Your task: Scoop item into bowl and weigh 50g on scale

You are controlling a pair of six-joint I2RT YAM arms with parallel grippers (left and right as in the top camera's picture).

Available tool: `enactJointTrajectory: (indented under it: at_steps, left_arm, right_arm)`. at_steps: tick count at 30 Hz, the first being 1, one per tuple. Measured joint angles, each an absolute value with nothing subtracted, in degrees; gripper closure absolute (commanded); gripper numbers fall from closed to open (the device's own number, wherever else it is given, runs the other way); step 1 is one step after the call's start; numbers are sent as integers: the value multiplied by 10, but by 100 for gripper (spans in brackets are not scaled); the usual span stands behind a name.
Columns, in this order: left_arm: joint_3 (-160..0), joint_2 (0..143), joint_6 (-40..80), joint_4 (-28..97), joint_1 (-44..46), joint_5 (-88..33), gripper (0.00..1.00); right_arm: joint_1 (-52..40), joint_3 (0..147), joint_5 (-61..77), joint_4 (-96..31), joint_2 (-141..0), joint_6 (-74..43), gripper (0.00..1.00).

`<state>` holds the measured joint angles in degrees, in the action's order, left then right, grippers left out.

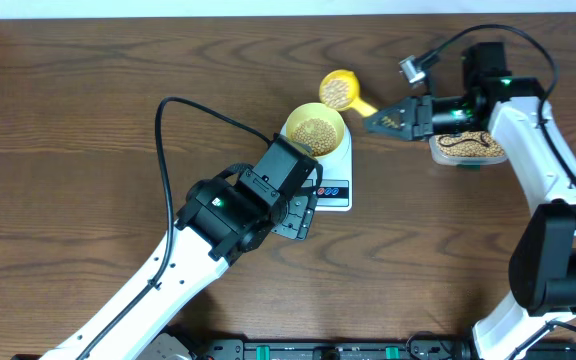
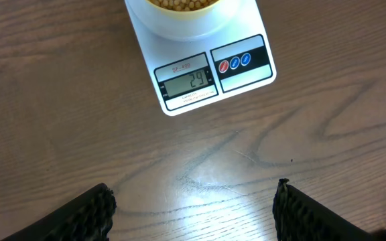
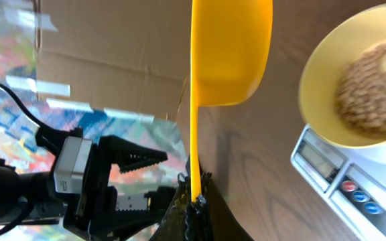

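Note:
The pale yellow-green bowl (image 1: pixel 315 130) holds tan beans (image 1: pixel 316 133) and stands on the white scale (image 1: pixel 334 180). The scale's display (image 2: pixel 187 82) reads 29 in the left wrist view. My right gripper (image 1: pixel 383 122) is shut on the handle of a yellow scoop (image 1: pixel 340 91), which is full of beans and held just behind and right of the bowl. In the right wrist view the scoop (image 3: pixel 230 53) is beside the bowl (image 3: pixel 354 80). My left gripper (image 2: pixel 194 207) is open and empty over bare table in front of the scale.
A clear tub of beans (image 1: pixel 468 147) sits at the right under my right arm. The left arm (image 1: pixel 223 215) lies in front of the scale. Cardboard (image 3: pixel 112 60) shows behind the table in the right wrist view.

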<state>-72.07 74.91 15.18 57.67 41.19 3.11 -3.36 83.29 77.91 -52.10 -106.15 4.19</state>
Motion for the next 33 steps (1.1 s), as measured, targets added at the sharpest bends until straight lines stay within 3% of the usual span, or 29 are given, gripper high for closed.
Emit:
enactJointTrajectory:
  at_steps: [23,33]
  left_arm:
    - [-721,749,152,577,412,31,22]
    - [-721,749,152,577,412,31,22]
  right_arm:
    - [-89,834,614,-566,-1061,16,99]
    - [-112,900,511,-600,-1063,8,99]
